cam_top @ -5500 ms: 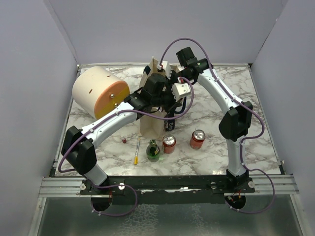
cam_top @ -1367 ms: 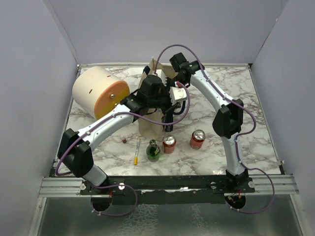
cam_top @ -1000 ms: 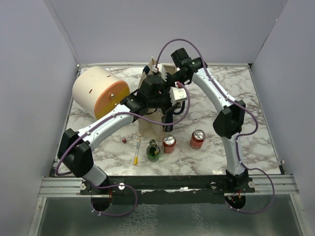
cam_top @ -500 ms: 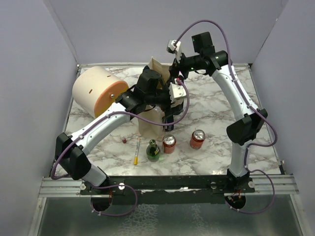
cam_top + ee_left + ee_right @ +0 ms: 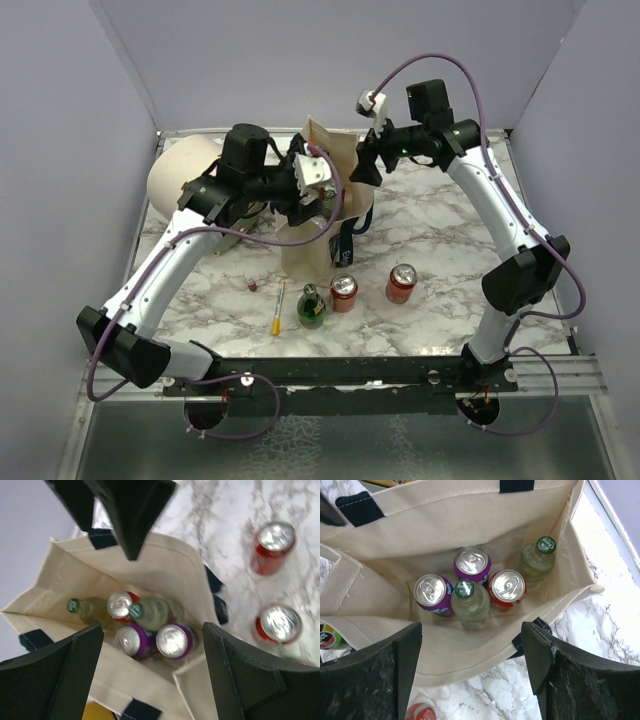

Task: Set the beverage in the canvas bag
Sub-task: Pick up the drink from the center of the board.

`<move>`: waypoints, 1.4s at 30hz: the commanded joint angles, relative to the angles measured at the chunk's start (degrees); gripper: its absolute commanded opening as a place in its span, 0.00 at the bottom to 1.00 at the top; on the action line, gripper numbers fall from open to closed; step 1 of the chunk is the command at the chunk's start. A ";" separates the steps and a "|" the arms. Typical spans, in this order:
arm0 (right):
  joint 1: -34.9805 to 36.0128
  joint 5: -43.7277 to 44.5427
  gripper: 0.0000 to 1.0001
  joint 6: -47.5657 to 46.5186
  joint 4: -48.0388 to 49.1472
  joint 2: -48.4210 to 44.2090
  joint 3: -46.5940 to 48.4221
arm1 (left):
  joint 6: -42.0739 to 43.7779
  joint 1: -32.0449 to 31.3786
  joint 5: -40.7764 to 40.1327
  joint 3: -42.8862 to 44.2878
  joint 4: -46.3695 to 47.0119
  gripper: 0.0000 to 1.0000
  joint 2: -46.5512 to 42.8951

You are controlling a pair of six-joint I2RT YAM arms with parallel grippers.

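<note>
Since half a second ago the left arm has swung up and back toward the drum [image 5: 175,185], leaving the canvas bag [image 5: 445,515] upright at mid-table. The left gripper [image 5: 152,630] and right gripper [image 5: 470,627] hover over its mouth, jaws spread, and though the left view is blurred, they appear empty. Inside stand two purple cans [image 5: 433,592], a red can [image 5: 506,587] and two green-capped bottles [image 5: 467,600]. Two red cans on the table [image 5: 343,293] and a green bottle [image 5: 313,307] remain outside.

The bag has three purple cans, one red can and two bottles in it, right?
No. The bag holds two purple cans, not three, along with the one red can and two bottles. The right wrist view, looking straight down into it, shows this.
</note>
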 commanded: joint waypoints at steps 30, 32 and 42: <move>-0.12 4.38 0.79 2.61 6.36 -8.42 -10.69 | 33.22 -11.36 11.96 -17.41 -28.24 0.79 -4.41; -0.09 4.43 0.79 2.50 6.28 -8.45 -10.90 | 32.95 -11.92 12.29 -17.42 -28.13 0.75 -4.05; -0.09 4.61 0.79 1.66 5.88 -9.48 -13.03 | 31.65 -13.76 11.60 -16.28 -29.34 0.54 -1.51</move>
